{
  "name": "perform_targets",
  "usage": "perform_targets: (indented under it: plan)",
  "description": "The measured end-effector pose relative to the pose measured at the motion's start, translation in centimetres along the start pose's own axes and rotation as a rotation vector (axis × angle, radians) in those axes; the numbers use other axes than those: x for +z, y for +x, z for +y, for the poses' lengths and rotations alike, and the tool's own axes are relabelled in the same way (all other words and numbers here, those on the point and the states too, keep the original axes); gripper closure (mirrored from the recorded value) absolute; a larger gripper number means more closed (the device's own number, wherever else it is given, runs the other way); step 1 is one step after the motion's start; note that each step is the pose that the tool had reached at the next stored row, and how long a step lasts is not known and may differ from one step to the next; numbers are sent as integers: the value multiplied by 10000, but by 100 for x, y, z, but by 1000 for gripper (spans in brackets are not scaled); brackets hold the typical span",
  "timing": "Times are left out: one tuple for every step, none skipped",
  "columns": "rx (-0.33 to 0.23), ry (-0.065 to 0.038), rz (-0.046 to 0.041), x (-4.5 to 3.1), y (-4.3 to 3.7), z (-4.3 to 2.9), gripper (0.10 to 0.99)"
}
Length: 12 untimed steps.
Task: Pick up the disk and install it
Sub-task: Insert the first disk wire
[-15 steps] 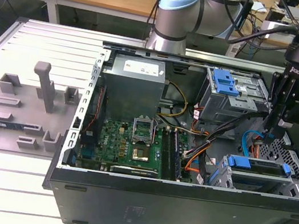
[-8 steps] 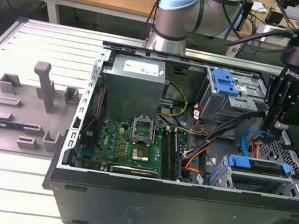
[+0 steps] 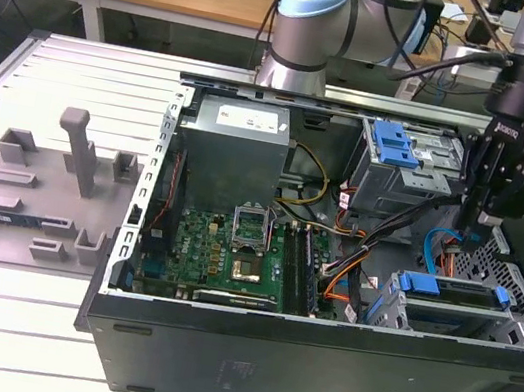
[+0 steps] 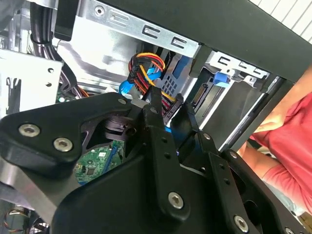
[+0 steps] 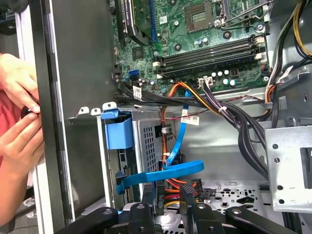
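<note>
The disk [image 3: 453,294], silver with a bright blue bracket, lies flat in the drive cage at the near corner of the open computer case [image 3: 315,358], on the exterior view's right. Its blue bracket end also shows in the first wrist view [image 5: 119,132] and in the second wrist view [image 4: 222,79]. My gripper [image 3: 475,226] hangs just behind that cage, above the cables. Its two black fingers stand slightly apart in both wrist views [image 4: 169,100] [image 5: 165,192]. Between them I see only a coloured wire bundle [image 4: 146,66] farther down, and they hold nothing.
A blue flat cable [image 5: 165,170] loops under the fingers, beside thick black cable bundles [image 5: 243,126]. The motherboard [image 3: 234,242], power supply [image 3: 235,146] and an upper bay with a blue latch [image 3: 393,143] fill the case. A grey fixture [image 3: 50,189] sits on the exterior view's left. A person's hands [image 5: 17,122] rest at the case wall.
</note>
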<state>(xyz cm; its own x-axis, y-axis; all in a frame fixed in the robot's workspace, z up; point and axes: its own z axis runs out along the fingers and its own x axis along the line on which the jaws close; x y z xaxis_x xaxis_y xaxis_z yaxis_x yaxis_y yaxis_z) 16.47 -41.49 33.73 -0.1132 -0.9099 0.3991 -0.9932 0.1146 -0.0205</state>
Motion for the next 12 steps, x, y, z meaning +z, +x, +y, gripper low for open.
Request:
perform_targets:
  plan:
    - [-6, 5, 14, 0, -1, 0, 737]
    - [-11, 8, 21, 1, -2, 0, 749]
    - [-16, 10, 22, 3, -4, 0, 816]
    - [-21, 13, 23, 7, -6, 0, 882]
    - [-33, 18, 26, 10, -7, -1, 918]
    - [-40, 21, 25, 12, -7, 0, 918]
    - [-42, 22, 24, 12, -8, 0, 918]
    - [-42, 22, 24, 13, -8, 0, 918]
    - [-43, 23, 24, 13, -8, 0, 918]
    - [-43, 23, 24, 13, -8, 0, 918]
    - [-43, 22, 23, 13, -8, -1, 918]
    - [-44, 19, -10, 17, 1, -19, 918]
